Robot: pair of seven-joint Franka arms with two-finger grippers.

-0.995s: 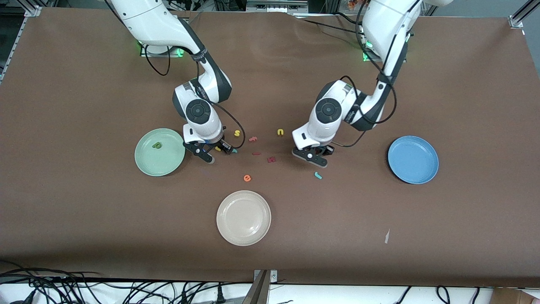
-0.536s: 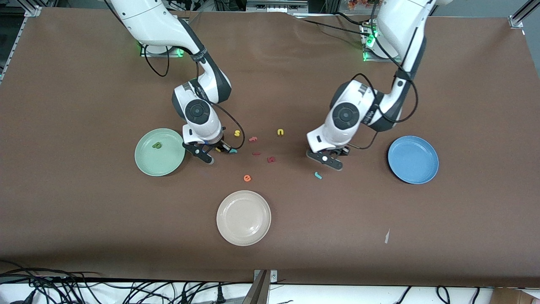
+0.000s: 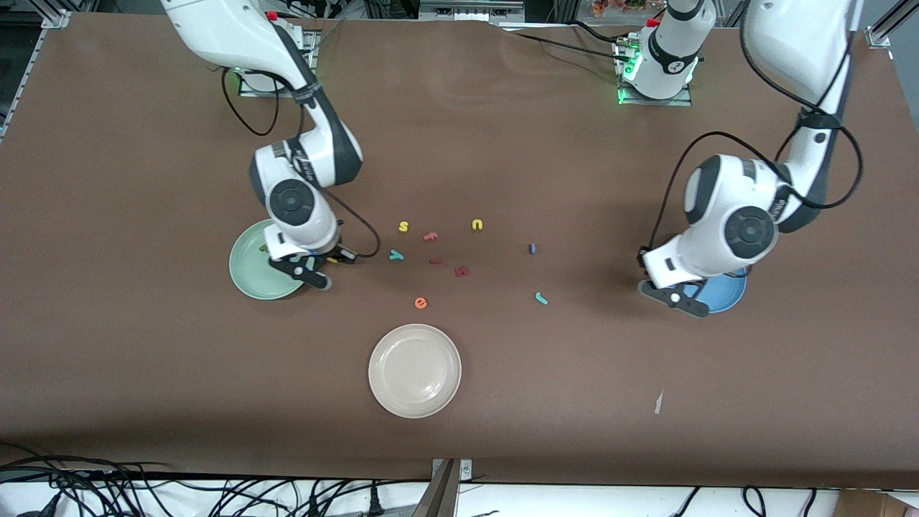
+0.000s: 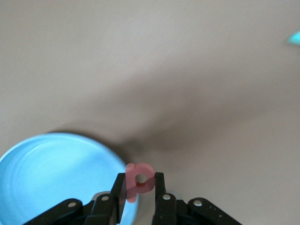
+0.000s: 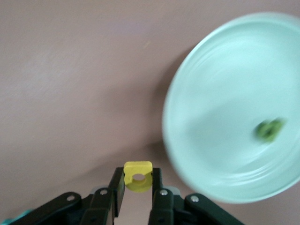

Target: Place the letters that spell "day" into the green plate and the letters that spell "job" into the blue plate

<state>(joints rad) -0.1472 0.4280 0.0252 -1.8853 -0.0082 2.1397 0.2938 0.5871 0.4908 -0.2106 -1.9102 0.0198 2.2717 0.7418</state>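
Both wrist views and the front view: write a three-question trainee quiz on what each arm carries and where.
1. True or false: the left gripper holds the pink b by the blue plate.
2. The right gripper carries: A) teal y B) yellow a C) orange e.
3. Which letter already lies in the green plate?

Key: 1 true; 2 B; 3 the dark green d.
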